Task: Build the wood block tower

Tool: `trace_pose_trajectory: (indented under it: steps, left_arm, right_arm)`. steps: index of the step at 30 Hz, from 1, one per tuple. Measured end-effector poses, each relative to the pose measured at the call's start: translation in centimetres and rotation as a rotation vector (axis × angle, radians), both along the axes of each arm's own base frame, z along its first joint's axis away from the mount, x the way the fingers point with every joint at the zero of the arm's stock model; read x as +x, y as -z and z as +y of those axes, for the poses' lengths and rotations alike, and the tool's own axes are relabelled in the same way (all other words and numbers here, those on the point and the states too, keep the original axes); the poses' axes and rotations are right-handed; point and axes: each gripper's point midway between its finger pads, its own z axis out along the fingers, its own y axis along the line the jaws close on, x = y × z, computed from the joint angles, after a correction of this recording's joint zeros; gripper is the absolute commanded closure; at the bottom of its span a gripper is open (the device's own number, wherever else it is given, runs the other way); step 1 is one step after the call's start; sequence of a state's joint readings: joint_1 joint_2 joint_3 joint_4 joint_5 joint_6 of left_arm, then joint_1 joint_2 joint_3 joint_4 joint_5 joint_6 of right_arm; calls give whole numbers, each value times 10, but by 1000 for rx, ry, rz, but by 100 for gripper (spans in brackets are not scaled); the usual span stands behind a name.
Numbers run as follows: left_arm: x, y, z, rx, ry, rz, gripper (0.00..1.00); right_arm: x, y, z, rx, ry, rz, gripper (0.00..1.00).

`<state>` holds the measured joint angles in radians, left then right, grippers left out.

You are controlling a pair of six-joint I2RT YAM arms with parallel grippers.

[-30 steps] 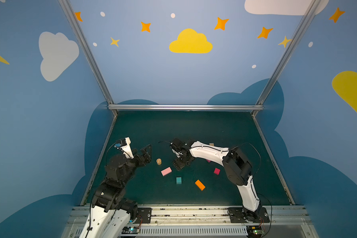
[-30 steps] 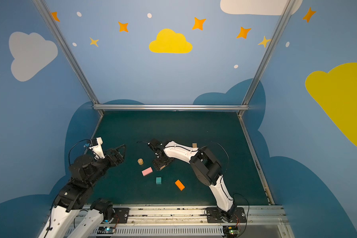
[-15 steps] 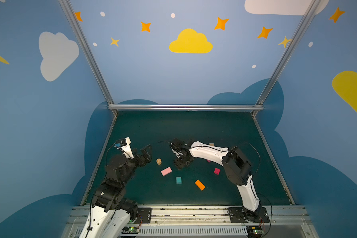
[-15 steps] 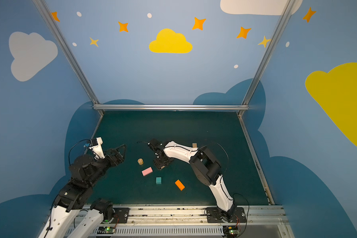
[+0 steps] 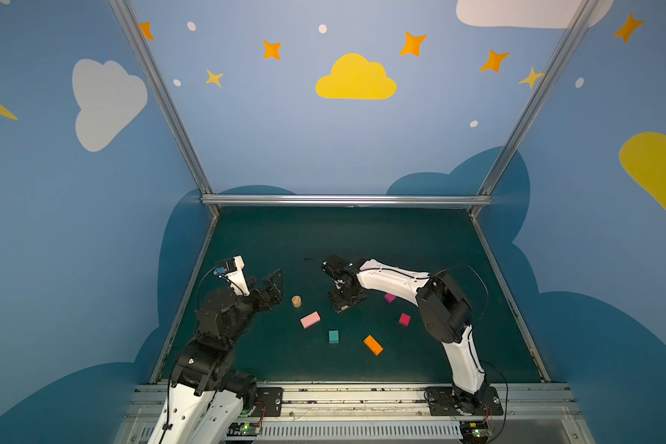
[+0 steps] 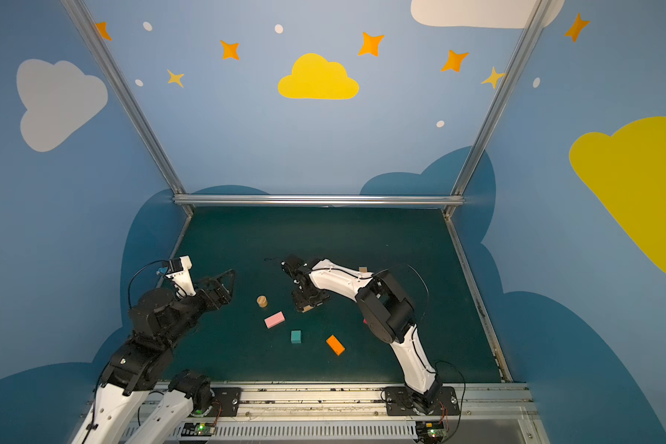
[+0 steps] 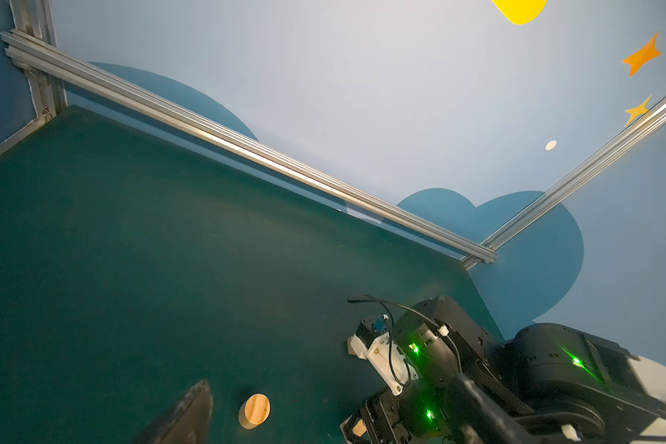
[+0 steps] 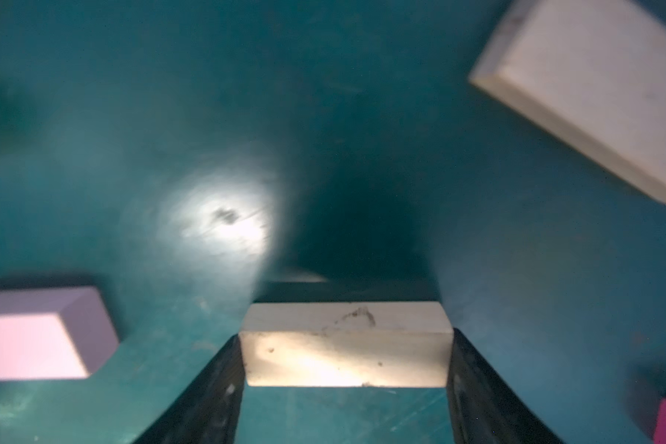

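My right gripper [image 5: 345, 301] [image 8: 345, 388] is shut on a plain tan oblong [image 8: 345, 346], pinched by its two ends low over the green mat. A second tan oblong [image 8: 593, 88] lies just beyond it. Loose wood blocks lie around: tan cylinder [image 5: 296, 301] [image 7: 254, 410], pink oblong [image 5: 310, 319] [image 8: 35, 338], teal cube [image 5: 333, 336], orange oblong [image 5: 373, 345], magenta cube [image 5: 390, 297] and red cube [image 5: 404, 319]. My left gripper [image 5: 273, 286] hangs open and empty, left of the cylinder. No tower shows in any view.
A small tan block [image 6: 363, 269] peeks out behind the right arm. Blue walls with metal rails [image 5: 347, 200] close in the mat on three sides. The arm bases stand on the front rail [image 5: 354, 396].
The right gripper's jaws have closed in on the tan oblong. The left arm and the loose blocks have not moved.
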<state>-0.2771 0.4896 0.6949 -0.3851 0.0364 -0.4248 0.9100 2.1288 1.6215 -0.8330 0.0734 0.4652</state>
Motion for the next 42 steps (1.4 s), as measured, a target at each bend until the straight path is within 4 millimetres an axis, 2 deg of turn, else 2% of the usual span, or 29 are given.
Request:
trace_pose_trajectory:
  steps: [11, 17, 27, 34, 42]
  left_arm:
    - [1, 8, 0, 9, 2, 10, 5]
    - [-1, 9, 0, 10, 2, 5, 5]
    - [-2, 10, 1, 9, 2, -1, 5]
    - [-2, 9, 1, 9, 2, -2, 5]
    - [-2, 9, 1, 9, 2, -2, 5]
  right_arm:
    - [29, -8, -30, -57, 255, -62, 39]
    - [40, -12, -38, -60, 346, -87, 39]
    - [43, -3, -32, -30, 411, -64, 38]
    - [50, -2, -22, 5, 436, -61, 37]
    - [56, -2, -20, 14, 468, -67, 37]
